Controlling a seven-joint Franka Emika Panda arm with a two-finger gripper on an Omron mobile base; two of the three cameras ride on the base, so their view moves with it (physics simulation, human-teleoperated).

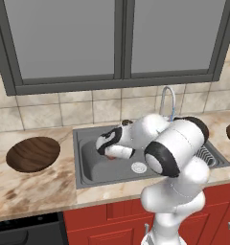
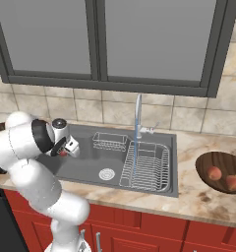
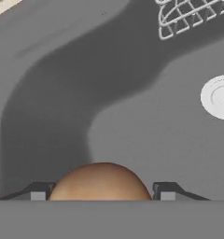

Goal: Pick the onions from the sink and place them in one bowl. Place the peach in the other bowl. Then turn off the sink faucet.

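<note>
My gripper point(image 3: 101, 191) is down in the left half of the grey sink point(image 1: 88, 165), with its two fingers pressed against the sides of the round orange peach point(image 3: 101, 179). A sliver of that fruit shows under the hand point(image 1: 109, 156) and from the other side point(image 2: 64, 152). Two reddish onions point(image 2: 214, 172) point(image 2: 233, 182) lie in the dark wooden bowl point(image 2: 207, 165) on the counter right of the sink. The other wooden bowl point(image 1: 33, 154) sits empty on the counter to the left. Behind the basin stands the chrome faucet point(image 2: 137, 115), and a thin stream of water point(image 2: 132, 160) falls from it.
The round white drain point(image 3: 221, 97) lies just right of the hand. A large wire rack point(image 2: 148, 167) fills the right half of the basin and a smaller one point(image 2: 110, 141) sits at the back. My arm's elbow point(image 1: 177, 143) hangs over the sink front.
</note>
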